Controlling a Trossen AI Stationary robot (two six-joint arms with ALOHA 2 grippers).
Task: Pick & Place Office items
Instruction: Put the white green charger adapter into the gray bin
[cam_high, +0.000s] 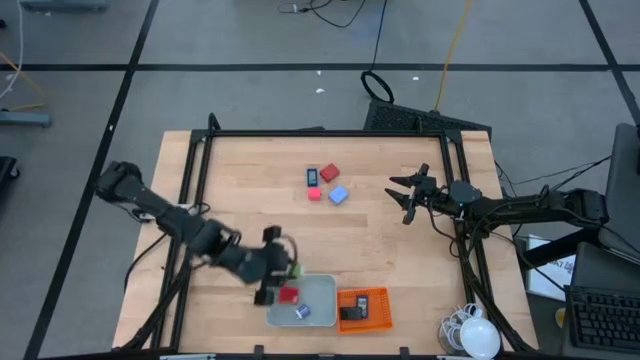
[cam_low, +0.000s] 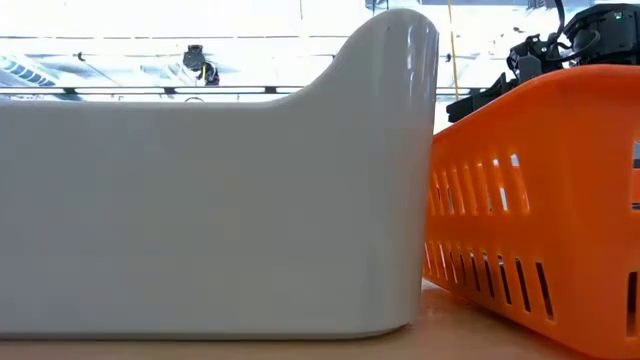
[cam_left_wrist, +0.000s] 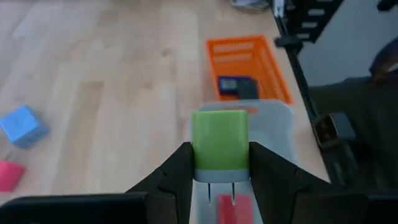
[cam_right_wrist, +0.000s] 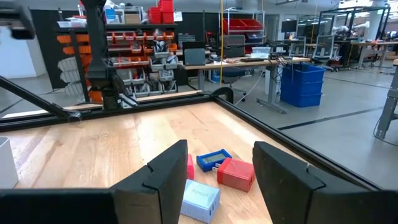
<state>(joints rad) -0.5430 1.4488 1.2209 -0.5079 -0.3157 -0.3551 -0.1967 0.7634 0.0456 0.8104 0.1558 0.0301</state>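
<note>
While my left gripper (cam_left_wrist: 221, 171) pinches the green block (cam_left_wrist: 219, 146) just beside the grey tray's (cam_high: 325, 288) rim, I note a red block (cam_high: 289, 295) and a white-blue piece (cam_high: 302, 313) inside that tray. My right gripper (cam_high: 405, 196) waits spread apart near the red (cam_right_wrist: 236, 173), blue (cam_right_wrist: 199, 199) and pink (cam_high: 314, 194) blocks mid-table.

Green block (cam_left_wrist: 219, 146) upright, clamped beside tray (cam_left_wrist: 281, 134).
</note>
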